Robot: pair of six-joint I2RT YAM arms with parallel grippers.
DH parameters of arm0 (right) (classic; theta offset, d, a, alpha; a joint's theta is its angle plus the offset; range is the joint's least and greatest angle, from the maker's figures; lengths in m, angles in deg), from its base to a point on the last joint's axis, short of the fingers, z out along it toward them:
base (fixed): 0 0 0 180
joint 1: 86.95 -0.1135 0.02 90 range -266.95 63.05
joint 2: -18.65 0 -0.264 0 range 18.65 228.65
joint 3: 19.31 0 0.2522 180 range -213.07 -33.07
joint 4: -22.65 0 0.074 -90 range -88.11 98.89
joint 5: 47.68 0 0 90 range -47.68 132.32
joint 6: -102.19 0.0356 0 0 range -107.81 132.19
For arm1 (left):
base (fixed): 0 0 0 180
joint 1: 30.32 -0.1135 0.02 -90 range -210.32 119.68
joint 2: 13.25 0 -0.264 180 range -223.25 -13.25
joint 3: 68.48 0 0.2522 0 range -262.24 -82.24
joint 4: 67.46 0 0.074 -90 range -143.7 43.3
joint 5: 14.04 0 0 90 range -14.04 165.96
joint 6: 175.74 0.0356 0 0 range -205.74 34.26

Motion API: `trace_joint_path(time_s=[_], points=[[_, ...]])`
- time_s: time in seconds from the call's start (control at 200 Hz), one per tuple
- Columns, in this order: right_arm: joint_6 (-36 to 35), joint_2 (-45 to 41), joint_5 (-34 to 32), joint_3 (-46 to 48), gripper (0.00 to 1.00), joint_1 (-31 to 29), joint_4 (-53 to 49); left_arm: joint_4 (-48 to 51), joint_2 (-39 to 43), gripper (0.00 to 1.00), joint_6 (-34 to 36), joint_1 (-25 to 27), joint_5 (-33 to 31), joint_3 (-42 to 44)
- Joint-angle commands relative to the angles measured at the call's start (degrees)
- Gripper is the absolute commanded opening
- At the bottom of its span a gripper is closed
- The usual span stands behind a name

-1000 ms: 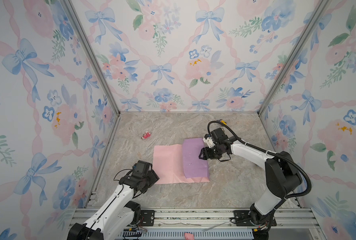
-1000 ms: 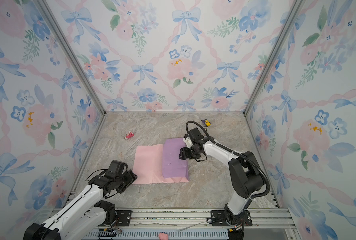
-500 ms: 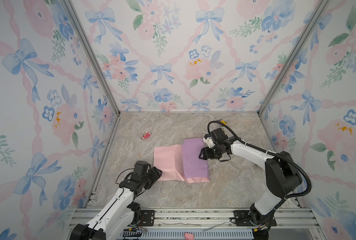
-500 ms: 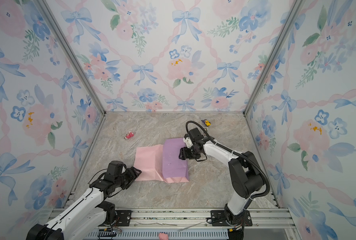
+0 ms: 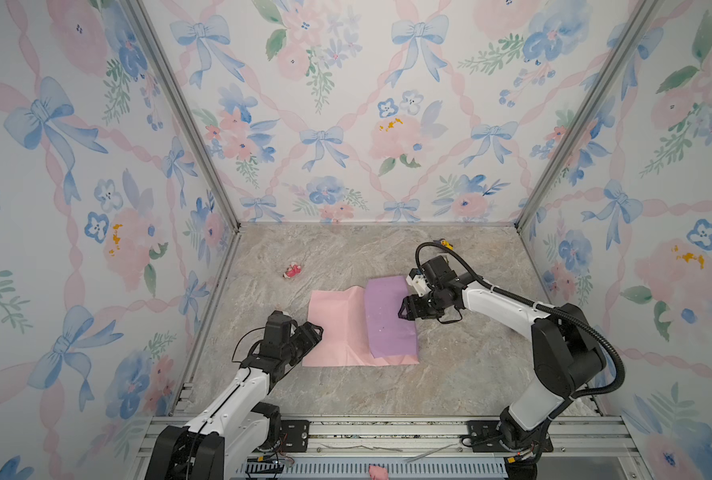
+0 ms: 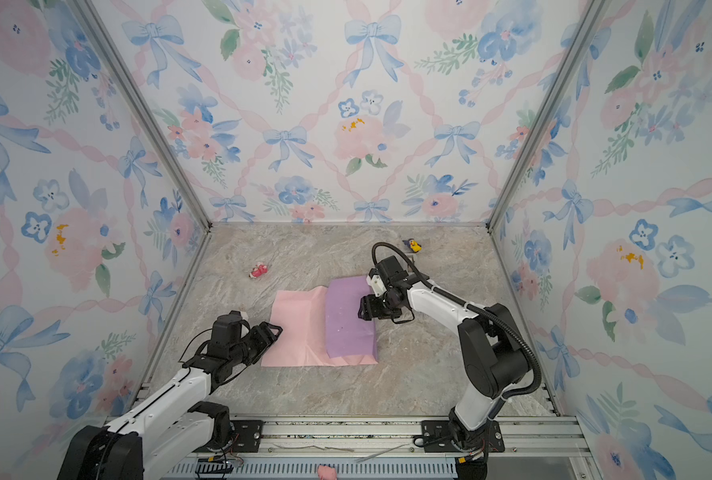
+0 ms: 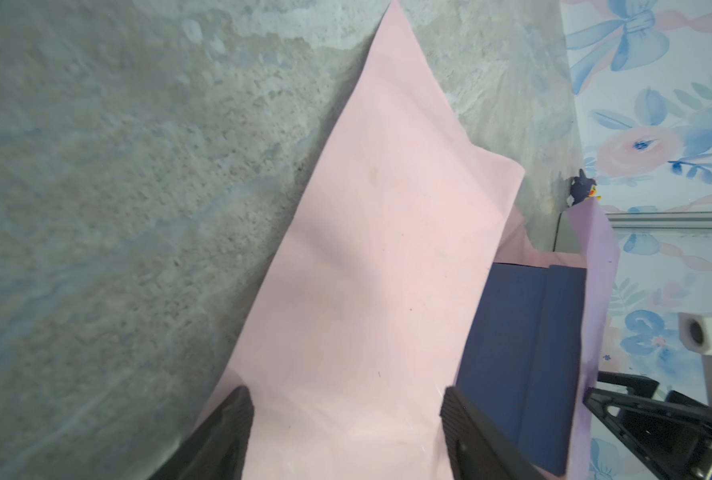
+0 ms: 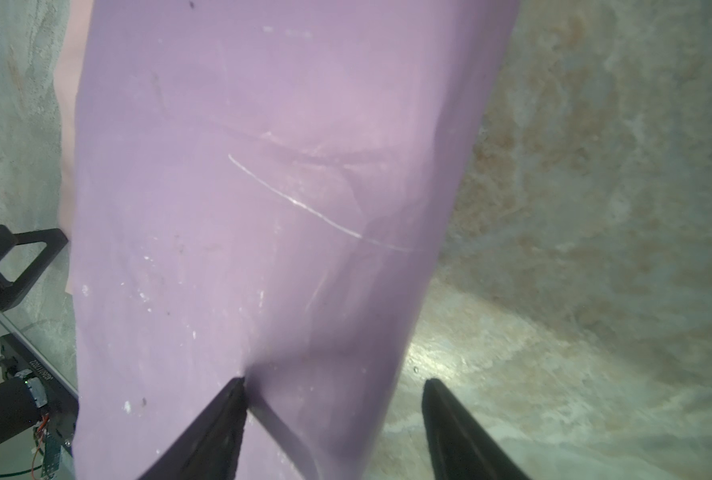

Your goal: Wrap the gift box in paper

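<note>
The paper [image 5: 337,328] is to be treated as a thin, light, limp sheet that creases readily and slides on the worktop [image 5: 346,257]. It is best pinched lightly at a free edge or corner. The gift box [image 7: 520,353] is judged stiff and light (liable to shift if the sheet is dragged), so it is better held down from above.

The sheet is laid near the middle of the worktop, with the pale pink face up on the left. Its right portion is folded over the box, showing lilac with white specks and a faint scratch. The navy box is hidden in both top views.

The left hand [image 7: 346,399] is spread open over the pink edge and grasps nothing; contact with the sheet cannot be confirmed. The right hand [image 8: 335,384] is likewise spread, with one fingertip [image 8: 229,399] pressed into the lilac flap and nothing pinched.
</note>
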Motion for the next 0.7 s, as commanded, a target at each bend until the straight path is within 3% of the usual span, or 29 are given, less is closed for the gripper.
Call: trace_joint_path(time_s=[0.0,0.135,0.255,0.5,0.695], points=[[-1.17,-0.60,-1.96,1.69,0.69,-0.76,-3.73,6.22,-0.73,0.74,4.02,-0.20,-2.57,-4.83],[-0.88,-0.65,-1.98,1.91,0.69,-0.77,-3.59,19.42,2.40,0.73,3.27,-0.13,-9.21,-9.14],[-1.05,-0.64,-2.26,1.81,0.69,-0.76,-3.82,25.60,4.77,0.71,0.97,-0.13,-10.18,-9.32],[-1.22,-0.70,-2.16,1.55,0.69,-0.76,-4.11,29.74,7.90,0.60,-3.56,-0.13,-8.59,-5.25],[-1.22,-1.11,-2.16,1.93,0.69,-0.78,-3.93,30.02,7.63,0.58,-5.00,-0.13,-6.96,-3.71]])
